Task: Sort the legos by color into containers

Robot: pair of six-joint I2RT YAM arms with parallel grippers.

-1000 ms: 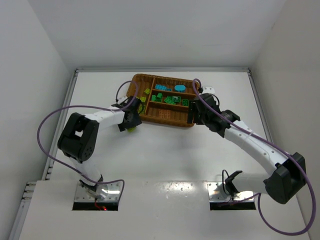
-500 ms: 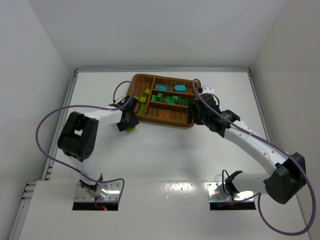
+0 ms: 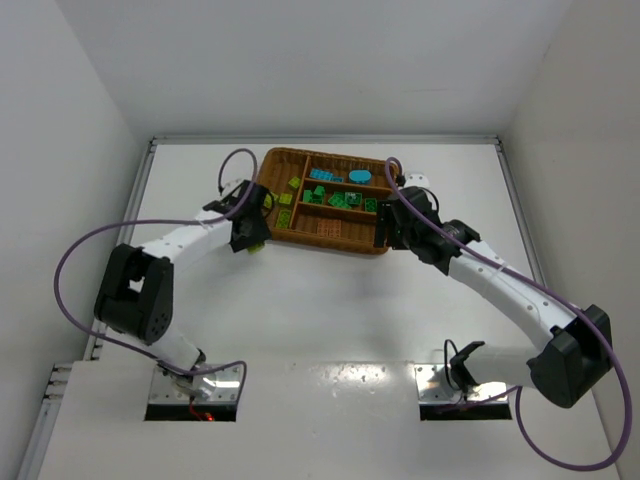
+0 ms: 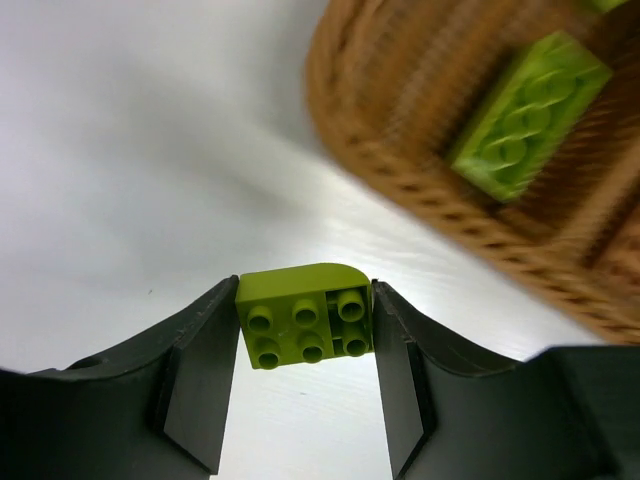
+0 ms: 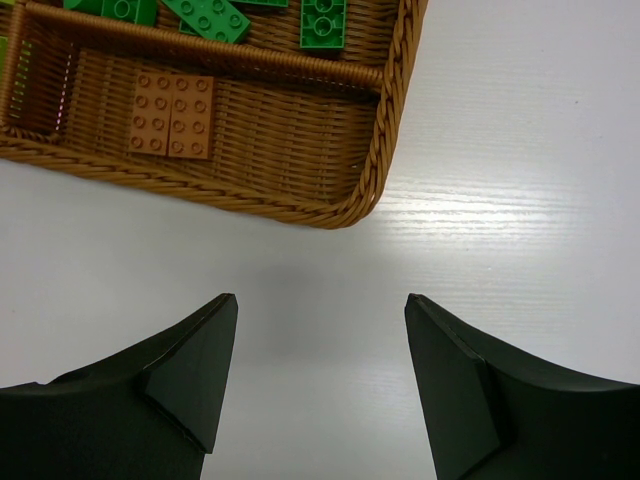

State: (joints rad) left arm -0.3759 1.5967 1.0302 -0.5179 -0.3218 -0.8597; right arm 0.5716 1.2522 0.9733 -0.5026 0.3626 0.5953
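The brown wicker tray point(image 3: 330, 238) sits at the table's back middle and holds yellow-green, cyan, dark green and brown-orange bricks in separate sections. My left gripper point(image 4: 305, 330) is shut on a yellow-green brick point(image 4: 305, 315) and holds it above the table beside the tray's left end point(image 4: 400, 170). In the top view that gripper point(image 3: 254, 238) is at the tray's left corner. Another yellow-green brick point(image 4: 527, 115) lies in the tray's left section. My right gripper point(image 5: 320, 345) is open and empty, over the table by the tray's near right corner point(image 5: 375, 195). A brown-orange brick point(image 5: 170, 115) lies in the near section.
White walls enclose the table on three sides. A cyan round piece point(image 3: 359, 177) lies in the back section. Dark green bricks point(image 5: 322, 22) lie in the middle section. Purple cables loop from both arms.
My left gripper has carried the yellow-green brick up and back along the tray's left end. The left arm has lifted, its elbow moving to the left. The right arm has not moved.
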